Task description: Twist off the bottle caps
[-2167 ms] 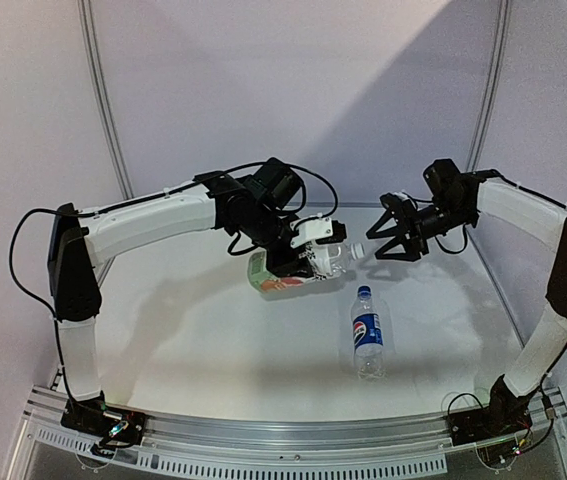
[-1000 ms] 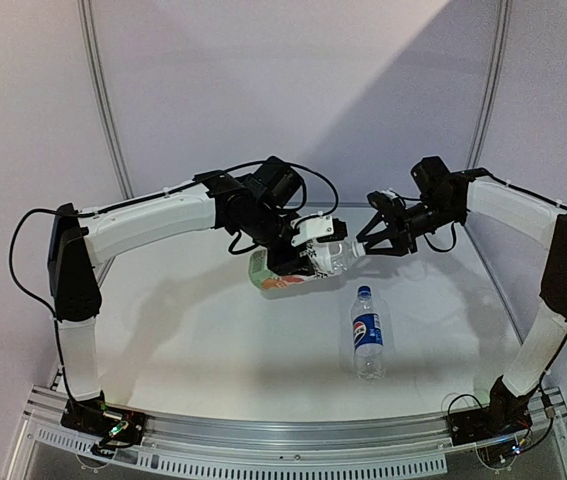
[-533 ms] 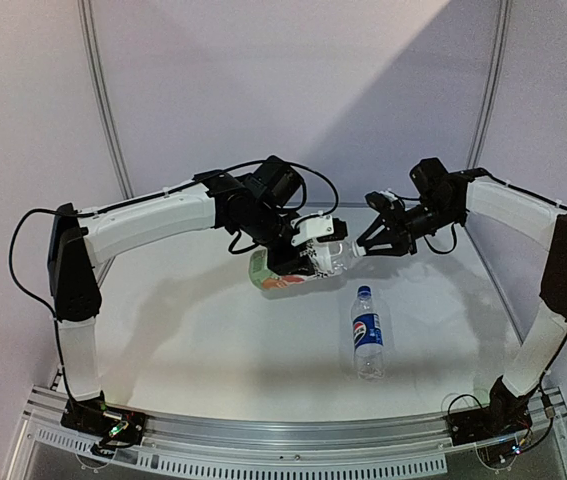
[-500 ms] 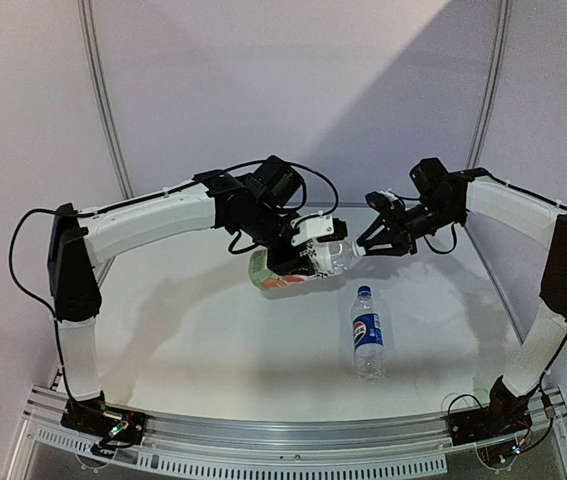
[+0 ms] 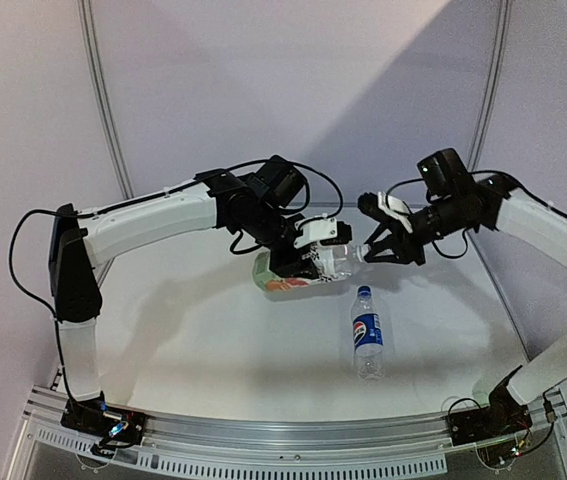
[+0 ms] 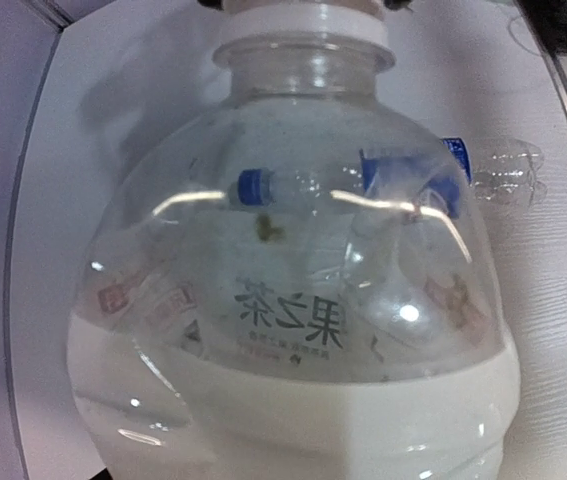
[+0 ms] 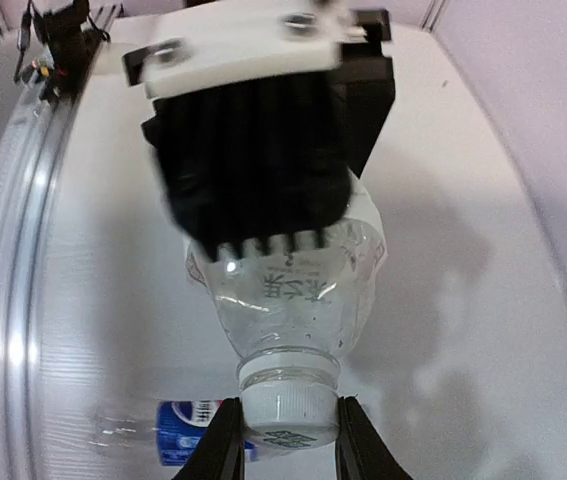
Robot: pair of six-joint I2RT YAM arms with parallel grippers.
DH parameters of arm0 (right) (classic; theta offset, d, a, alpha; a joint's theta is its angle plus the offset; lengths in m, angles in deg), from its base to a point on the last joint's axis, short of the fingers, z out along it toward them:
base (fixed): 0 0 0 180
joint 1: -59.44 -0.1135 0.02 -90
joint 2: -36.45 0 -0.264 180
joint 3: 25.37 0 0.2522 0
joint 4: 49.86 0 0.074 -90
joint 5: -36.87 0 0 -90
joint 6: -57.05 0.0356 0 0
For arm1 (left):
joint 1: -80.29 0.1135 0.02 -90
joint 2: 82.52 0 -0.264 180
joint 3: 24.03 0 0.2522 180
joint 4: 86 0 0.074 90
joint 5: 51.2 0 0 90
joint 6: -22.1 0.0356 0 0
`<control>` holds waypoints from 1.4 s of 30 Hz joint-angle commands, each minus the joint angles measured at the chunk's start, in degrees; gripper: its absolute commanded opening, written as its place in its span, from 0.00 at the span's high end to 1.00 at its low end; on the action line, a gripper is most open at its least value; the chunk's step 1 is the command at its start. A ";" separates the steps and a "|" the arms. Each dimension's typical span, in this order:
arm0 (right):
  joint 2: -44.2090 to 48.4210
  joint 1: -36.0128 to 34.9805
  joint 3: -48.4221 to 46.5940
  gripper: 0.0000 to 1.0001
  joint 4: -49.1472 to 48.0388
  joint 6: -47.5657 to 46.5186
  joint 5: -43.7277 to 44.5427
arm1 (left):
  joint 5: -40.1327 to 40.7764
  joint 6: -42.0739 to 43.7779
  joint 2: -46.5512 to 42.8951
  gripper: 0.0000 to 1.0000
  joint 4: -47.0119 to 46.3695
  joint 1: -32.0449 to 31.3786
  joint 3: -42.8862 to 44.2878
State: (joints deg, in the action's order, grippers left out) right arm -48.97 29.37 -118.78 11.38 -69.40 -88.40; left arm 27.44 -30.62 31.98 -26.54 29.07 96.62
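Clenching left gripper [image 5: 315, 255] round wide clear plastic bottle with green-white-orange label [image 5: 283, 278], held sideways; pinching its small white round cap [image 7: 285, 402] in right gripper [image 5: 369, 252].

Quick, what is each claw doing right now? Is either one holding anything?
Left claw: closed on the wide bottle, held in the air.
Right claw: closed on that bottle's white cap.

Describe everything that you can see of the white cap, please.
The white cap is a small round plastic screw cap with a ribbed side. It sits on the neck of the wider bottle, which the left pincer holds on its side in the air. The right pincer grips the cap from two sides.
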 commanded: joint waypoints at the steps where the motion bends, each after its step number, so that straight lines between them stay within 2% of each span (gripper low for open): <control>1: 11.48 -1.48 16.09 1.00 -29.03 -35.24 8.78 | -0.22 -1.11 1.27 1.00 -0.83 -0.19 0.48; 4: 14.61 -1.41 21.99 1.00 -41.68 -48.64 6.36 | -0.51 -0.72 0.96 1.00 -0.71 -0.19 0.02; 8: 16.73 -1.41 25.39 1.00 -45.94 -60.53 0.11 | -0.86 1.18 1.11 1.00 0.48 -0.35 -0.19; 15: 20.25 -1.47 27.27 1.00 -36.87 -67.51 -4.70 | -0.46 1.71 0.88 1.00 0.53 -0.17 -0.38; 27: 27.37 -1.41 27.74 1.00 -26.03 -67.95 -3.23 | -0.96 6.15 -0.15 1.00 3.32 1.03 -2.53; 30: 27.12 -1.38 24.37 1.00 -16.49 -68.98 -2.45 | -0.63 7.35 -0.28 1.00 4.53 1.04 -2.63; 33: 27.07 -1.48 21.27 1.00 -10.68 -64.21 -2.01 | -0.43 6.97 -1.10 1.00 4.32 1.12 -3.60; 36: 26.94 -1.42 20.45 1.00 -10.56 -48.78 2.16 | 0.03 6.15 -2.19 1.00 4.08 1.25 -5.01; 38: 25.26 -1.45 18.79 1.00 -9.18 -35.77 8.22 | 0.50 5.59 -2.99 1.00 3.48 1.53 -6.24; 40: 21.47 -1.40 15.90 1.00 -3.75 -24.90 12.20 | 1.15 4.97 -3.75 1.00 2.95 1.79 -7.21; 42: 15.33 -1.42 12.51 0.94 2.77 -14.48 14.19 | 2.61 3.70 -4.08 1.00 1.53 2.14 -7.74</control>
State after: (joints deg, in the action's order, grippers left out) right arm -25.00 28.19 -101.95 0.94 -108.46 -81.63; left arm 27.75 -24.96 31.39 -23.51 30.18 90.41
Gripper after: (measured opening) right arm 0.262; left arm 0.535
